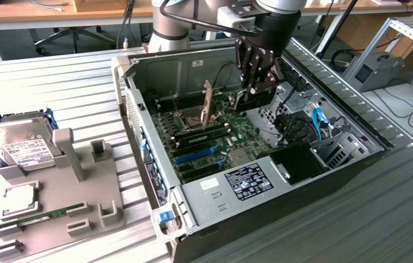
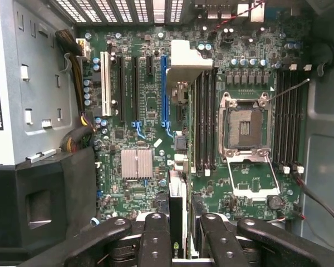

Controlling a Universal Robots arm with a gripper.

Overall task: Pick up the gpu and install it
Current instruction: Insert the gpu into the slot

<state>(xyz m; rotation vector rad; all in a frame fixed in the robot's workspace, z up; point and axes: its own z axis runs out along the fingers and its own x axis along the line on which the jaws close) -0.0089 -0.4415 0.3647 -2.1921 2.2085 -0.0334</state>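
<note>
Fingers (image 2: 156,239) of the gripper (image 2: 183,222) are clamped on the gpu (image 2: 176,203), which is held edge-on above the motherboard (image 2: 133,117) inside the case (image 1: 137,109). Its thin edge lines up with the blue slot (image 2: 165,94), just beside it, not seated. Can't tell which end the bracket's on. Gripper sits toward the case's far side.
</note>
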